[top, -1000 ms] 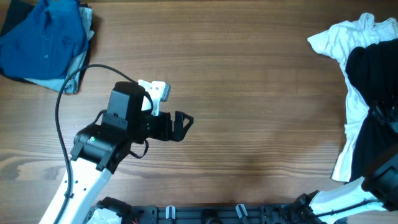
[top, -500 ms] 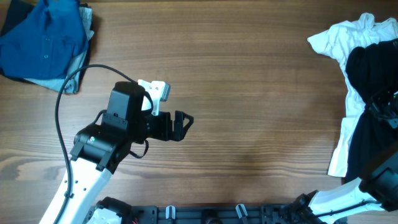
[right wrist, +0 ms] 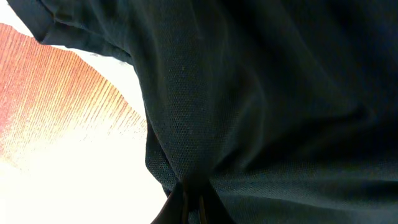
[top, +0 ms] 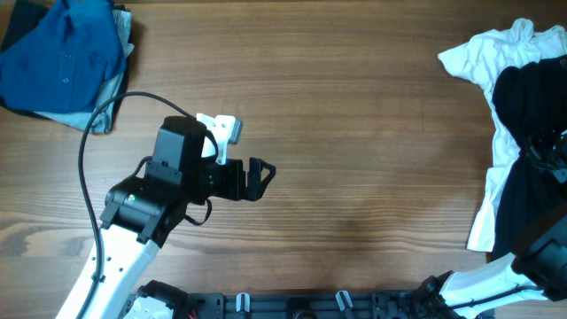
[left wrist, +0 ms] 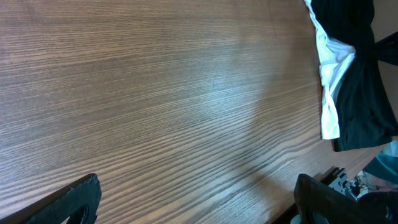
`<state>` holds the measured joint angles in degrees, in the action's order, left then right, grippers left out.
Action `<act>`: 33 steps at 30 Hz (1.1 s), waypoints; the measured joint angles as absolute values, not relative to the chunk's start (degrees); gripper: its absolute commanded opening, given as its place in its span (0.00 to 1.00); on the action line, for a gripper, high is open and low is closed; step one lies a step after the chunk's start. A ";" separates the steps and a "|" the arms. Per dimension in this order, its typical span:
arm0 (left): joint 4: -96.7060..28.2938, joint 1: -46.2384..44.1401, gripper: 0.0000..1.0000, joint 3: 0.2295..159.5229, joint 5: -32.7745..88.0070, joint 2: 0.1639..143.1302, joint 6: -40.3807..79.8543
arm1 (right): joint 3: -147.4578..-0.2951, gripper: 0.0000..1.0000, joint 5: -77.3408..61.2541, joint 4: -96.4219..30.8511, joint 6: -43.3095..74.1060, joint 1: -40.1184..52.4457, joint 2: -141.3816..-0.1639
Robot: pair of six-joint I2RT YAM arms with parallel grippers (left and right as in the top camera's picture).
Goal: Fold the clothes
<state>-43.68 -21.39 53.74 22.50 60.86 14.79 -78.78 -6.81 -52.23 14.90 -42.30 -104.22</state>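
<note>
The clothes, a black T-shirt [top: 530,102], lie bunched at the table's right edge on top of a white T-shirt [top: 493,51]. My right gripper [top: 552,160] is shut on a pinched fold of the black T-shirt [right wrist: 261,93], which fills the right wrist view above the fingertips [right wrist: 186,210]. Its logo is hidden. My left gripper [top: 263,181] hangs open over bare wood at centre-left, far from the cloth. In the left wrist view its two fingers [left wrist: 74,199] stand wide apart with only table between them, and the black T-shirt [left wrist: 367,99] shows at the upper right.
A blue buttoned shirt [top: 62,55] lies crumpled in the far left corner. The white T-shirt [left wrist: 329,74] hangs out from under the black one towards the table's front edge. A black cable [top: 89,151] loops beside the left arm. A black rail [top: 337,306] lines the front edge.
The black cloth in the right gripper shifted slightly, and the white T-shirt's lower hem slid a little to the left. The left arm has stayed still.
</note>
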 measured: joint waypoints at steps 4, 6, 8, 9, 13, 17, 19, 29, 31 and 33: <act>-43.68 -21.39 1.00 53.74 22.50 60.86 14.94 | -78.78 0.05 -6.79 -52.23 14.90 -42.30 -104.22; -43.66 -21.39 1.00 53.74 22.50 60.86 14.94 | -78.78 0.05 -6.79 -52.25 14.90 -42.30 -104.22; -43.66 -21.39 1.00 53.74 22.50 60.86 14.94 | -78.78 0.04 -6.81 -52.29 14.90 -42.30 -104.22; -43.66 -21.39 1.00 53.74 22.50 60.86 14.94 | -78.78 0.05 -6.81 -52.34 14.90 -42.30 -104.22; -43.68 -21.39 1.00 53.74 22.50 60.86 14.96 | -78.78 0.04 -6.81 -52.62 14.90 -42.30 -103.44; -43.68 -21.39 1.00 53.74 22.50 60.86 14.96 | -78.78 0.04 -6.79 -52.53 14.90 -42.30 -99.46; -43.66 -21.39 1.00 53.74 22.50 60.86 14.96 | -78.78 0.04 -6.81 -52.42 14.92 -42.30 -96.95; -43.66 -21.39 1.00 53.74 22.50 60.86 14.96 | -78.78 0.05 -7.51 -53.69 15.14 -40.95 -89.78; -43.66 -21.39 1.00 53.74 22.50 60.86 14.96 | -78.78 0.04 -7.51 -53.78 15.14 -40.21 -89.76; -43.66 -21.39 1.00 53.74 22.50 60.86 14.96 | -78.78 0.04 -7.51 -53.76 15.14 -39.42 -89.69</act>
<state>-43.66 -21.39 53.74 22.50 60.86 14.96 -78.78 -7.51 -53.76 15.14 -39.42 -89.69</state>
